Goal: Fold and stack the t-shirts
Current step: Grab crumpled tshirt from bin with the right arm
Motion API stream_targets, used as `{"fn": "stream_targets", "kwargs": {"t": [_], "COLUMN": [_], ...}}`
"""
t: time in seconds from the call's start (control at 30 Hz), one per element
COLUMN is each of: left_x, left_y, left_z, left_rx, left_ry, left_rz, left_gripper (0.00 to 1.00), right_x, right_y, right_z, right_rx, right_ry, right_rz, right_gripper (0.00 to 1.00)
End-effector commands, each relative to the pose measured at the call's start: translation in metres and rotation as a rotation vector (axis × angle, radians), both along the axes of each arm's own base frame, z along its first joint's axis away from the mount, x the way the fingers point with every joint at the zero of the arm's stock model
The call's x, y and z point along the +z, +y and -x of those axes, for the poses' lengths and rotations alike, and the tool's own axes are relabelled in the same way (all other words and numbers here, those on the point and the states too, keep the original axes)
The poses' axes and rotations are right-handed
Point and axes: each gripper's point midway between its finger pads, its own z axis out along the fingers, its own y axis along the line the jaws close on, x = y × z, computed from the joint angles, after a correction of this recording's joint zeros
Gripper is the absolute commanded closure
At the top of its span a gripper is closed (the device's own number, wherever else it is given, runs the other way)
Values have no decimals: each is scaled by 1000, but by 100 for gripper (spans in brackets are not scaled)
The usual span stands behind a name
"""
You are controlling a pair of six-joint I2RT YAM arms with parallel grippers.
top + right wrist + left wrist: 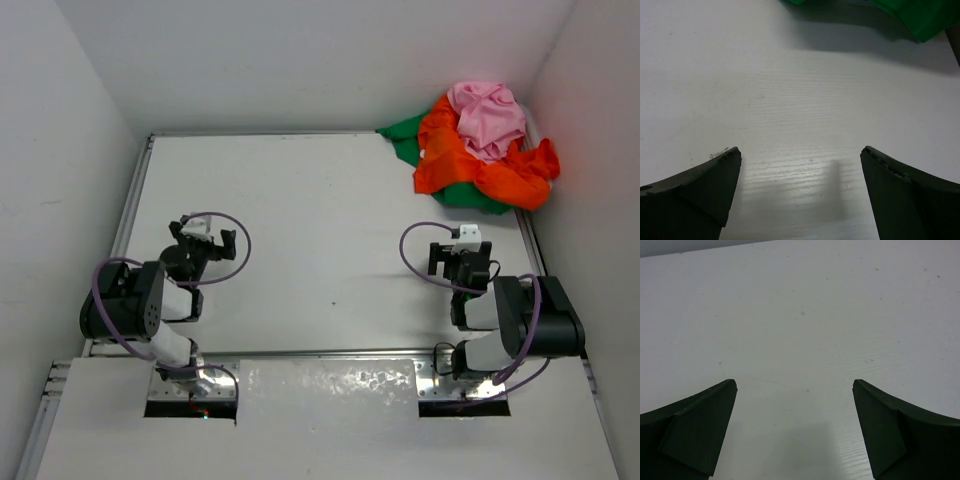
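White walls close round the table (300, 200); the t-shirts (480, 150) lie heaped in its far right corner, pink (487, 118) over orange (445, 165) over green (400, 130), red perhaps lost among the orange. Left gripper (205, 238) and right gripper (460, 258) both gape wide, holding nothing. Pulling one shirt could drag the whole tangle; the walls crowd any reach, and the left arm sits well apart.

White surface (320, 250), faintly speckled. Crumpled t-shirts (480, 150) heaped in far right corner; green shirt (403, 131) undermost, spread against surface.
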Motion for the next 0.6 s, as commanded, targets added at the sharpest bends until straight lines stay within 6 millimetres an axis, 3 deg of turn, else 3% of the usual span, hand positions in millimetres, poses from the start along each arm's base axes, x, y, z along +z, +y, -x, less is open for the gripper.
{"fn": "stream_targets", "kwargs": {"t": [0.0,0.03,0.07,0.1,0.17,0.2,0.23,0.27,0.3,0.33,0.37,0.4,0.43,0.47,0.5,0.53,0.57], "left_x": [35,34,33,33,40,67,25,20,88,51,65,95,92,114,120,122,137], "left_y": [-2,-2,-2,-1,-1,-5,6,12,28,30,36,49,51,53,53,51,48], "left_z": [-9,-10,-10,-12,-10,-30,-34,-47,-100,-91,-100,-114,-109,-115,-116,-110,-112], "left_rx": [-7,-9,-9,-4,-4,-45,-39,-31,-6,-9,5,58,71,79,82,78,76], "left_ry": [-137,-134,-129,-124,-137,-168,92,236,173,397,411,384,441,413,417,446,428], "left_rz": [0,0,2,-3,13,46,97,122,31,31,7,-37,-54,-81,-125,-144,-171], "left_gripper": [0,0,0,0,0,0,0,0,1,4,6,8,9,9,10,10,11], "right_x": [19,27,14,45,49,64,108,108,167,177,171,241,254,218,273,273,248], "right_y": [4,6,15,18,21,26,27,28,32,34,38,41,42,41,38,27,20], "right_z": [-12,-17,-13,-31,-32,-39,-59,-58,-84,-97,-99,-128,-139,-152,-177,-186,-210], "right_rx": [22,42,88,124,116,130,120,108,143,168,184,221,229,214,199,121,78], "right_ry": [-74,-90,-7,-66,-3,-24,-104,-37,-130,-96,15,-77,-41,123,32,67,123], "right_rz": [-7,1,-15,8,-48,-77,-116,-145,-146,-131,-142,-133,-132,-162,-155,-178,-191], "right_gripper": [1,1,1,1,1,1,1,1,1,2,7,17,49,66,77,86,86]}}
